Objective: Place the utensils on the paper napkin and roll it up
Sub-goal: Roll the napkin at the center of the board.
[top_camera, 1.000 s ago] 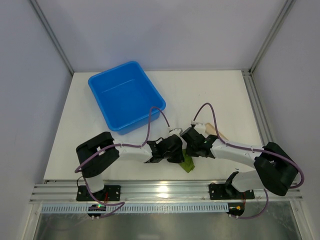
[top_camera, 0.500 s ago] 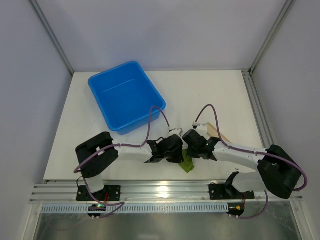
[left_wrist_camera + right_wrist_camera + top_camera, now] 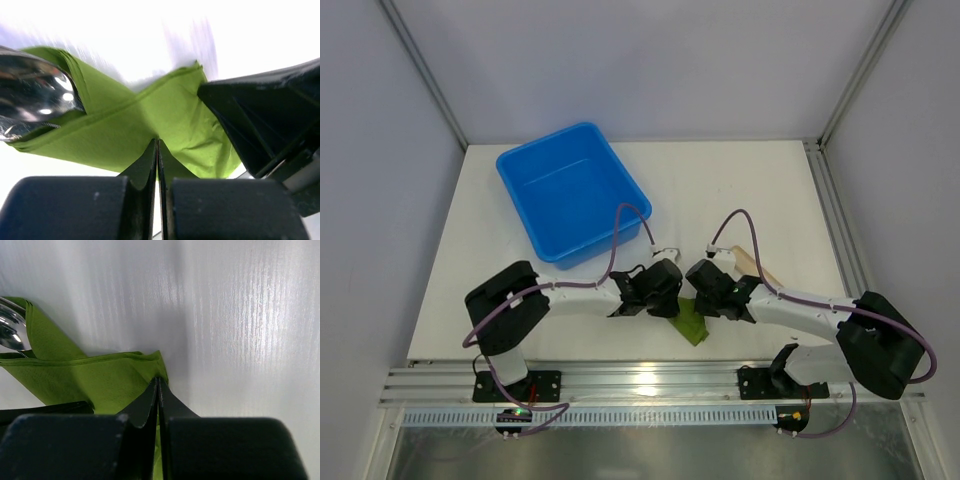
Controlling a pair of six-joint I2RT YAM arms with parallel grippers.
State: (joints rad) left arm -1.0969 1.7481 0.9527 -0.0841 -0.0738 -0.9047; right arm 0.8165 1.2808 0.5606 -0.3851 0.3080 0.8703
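Observation:
The green paper napkin (image 3: 150, 115) lies folded over on the white table, between the two grippers. A shiny spoon bowl (image 3: 35, 95) sticks out of its fold at the left; the rest of the utensils are hidden inside. My left gripper (image 3: 157, 143) is shut, its tips pressing on the napkin's near edge. My right gripper (image 3: 158, 381) is also shut, with its tips on the napkin's (image 3: 90, 380) corner, and the spoon bowl (image 3: 10, 332) shows at far left. From above, the napkin (image 3: 692, 324) peeks out below the left gripper (image 3: 676, 305) and right gripper (image 3: 706, 300).
A blue bin (image 3: 570, 190) stands at the back left. A beige cylinder (image 3: 752, 262) lies just behind the right arm. The table's front edge (image 3: 650, 362) runs close below the napkin. The right gripper's black body (image 3: 265, 120) fills the right of the left wrist view.
The left gripper has shifted slightly back and left, and the right gripper has barely moved. More of the green napkin shows between them. Both grippers stay shut.

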